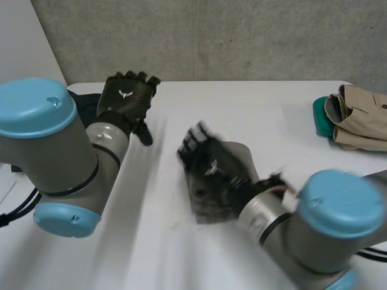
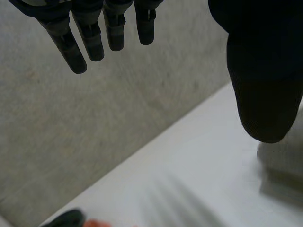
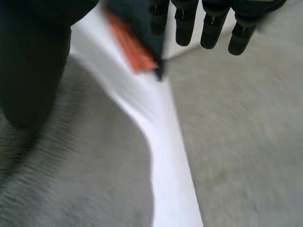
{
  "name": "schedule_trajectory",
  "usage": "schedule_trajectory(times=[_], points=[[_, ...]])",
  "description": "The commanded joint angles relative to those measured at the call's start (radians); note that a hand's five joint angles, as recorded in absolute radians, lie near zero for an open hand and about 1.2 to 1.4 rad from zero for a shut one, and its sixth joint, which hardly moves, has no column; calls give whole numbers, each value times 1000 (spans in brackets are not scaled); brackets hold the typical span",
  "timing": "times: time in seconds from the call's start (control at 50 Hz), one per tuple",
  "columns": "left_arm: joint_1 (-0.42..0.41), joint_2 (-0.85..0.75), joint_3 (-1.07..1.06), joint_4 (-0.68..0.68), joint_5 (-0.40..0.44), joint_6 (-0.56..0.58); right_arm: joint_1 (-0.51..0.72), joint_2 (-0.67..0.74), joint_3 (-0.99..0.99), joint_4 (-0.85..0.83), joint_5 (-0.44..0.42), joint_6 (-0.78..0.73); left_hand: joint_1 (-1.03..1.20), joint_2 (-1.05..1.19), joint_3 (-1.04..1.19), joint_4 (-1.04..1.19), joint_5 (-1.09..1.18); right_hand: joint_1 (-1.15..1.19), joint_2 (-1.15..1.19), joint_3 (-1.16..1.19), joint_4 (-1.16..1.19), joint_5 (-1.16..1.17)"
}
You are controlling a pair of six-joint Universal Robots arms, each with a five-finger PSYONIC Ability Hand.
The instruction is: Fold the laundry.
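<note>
Head view gives us the white table (image 1: 242,109), a folded grey towel at its middle, with the two arms reaching in over it. The left arm (image 1: 54,157) bends up towards the far left corner. The right arm (image 1: 326,223) angles in over the middle.

We judge the laundry largely done. A beige garment (image 1: 363,118) sits folded at the table's right edge, on or against a teal piece (image 1: 320,121), probably parked there to keep the working space free. In the right wrist view a dark cloth (image 3: 135,35) with an orange patch lies beyond the fingertips at the table's edge, perhaps the next piece.

The left hand (image 1: 126,99) hangs palm-down above the table, its fingers (image 2: 90,40) straight and spread from the thumb (image 2: 262,94), holding nothing. The right hand (image 1: 211,178) is also wide and empty, fingers (image 3: 210,28) extended, right above the folded grey towel.
</note>
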Motion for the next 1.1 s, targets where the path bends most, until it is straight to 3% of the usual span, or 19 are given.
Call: schedule_trajectory(times=[0.02, 0.06, 0.12, 0.26, 0.4, 0.5, 0.68, 0.76, 0.84, 0.96, 1.1], points=[[-52, -63, 125, -1, 75, -132, -149, -156, -2, 63, 9, 587, -14, -32, -35, -25, -45, -45, -38, -31, -35, -43], [-96, -117, 181, -12, 107, -158, -214, -184, -34, 155, 15, 693, -11, -29, -32, -22, -42, -45, -38, -31, -35, -43], [-147, -190, 231, -35, 135, -169, -287, -155, -89, 275, 18, 713, -5, -23, -26, -16, -36, -45, -38, -31, -35, -43], [-179, -346, 314, -141, 128, -170, -304, 61, -278, 468, 13, 712, -2, -20, -23, -13, -33, -45, -38, -31, -35, -43], [-187, -433, 335, -225, 10, -146, -302, 231, -404, 580, -17, 709, 4, -14, -17, -7, -27, -45, -38, -31, -35, -43], [-188, -445, 320, -253, -63, -47, -299, 310, -445, 601, -13, 677, 7, -11, -14, -5, -25, -45, -38, -31, -35, -43], [-195, -429, 262, -274, -58, 8, -262, 313, -442, 603, 55, 485, -2, -20, -23, -13, -33, -45, -38, -31, -35, -43], [-196, -375, 269, -274, -55, 8, -250, 255, -410, 566, 142, 456, -14, -32, -35, -25, -45, -45, -38, -31, -35, -43], [-187, -285, 275, -268, -46, 14, -207, 137, -315, 449, 177, 427, -16, -35, -38, -28, -48, -45, -38, -31, -35, -43], [-175, -194, 321, -267, 75, 15, -156, -23, -105, 275, 193, 342, -16, -35, -38, -28, -48, -45, -38, -31, -35, -43], [-103, -140, 372, -285, 397, 12, -78, -35, 98, 131, 191, 327, -2, -20, -23, -13, -33, -45, -38, -31, -35, -43]])
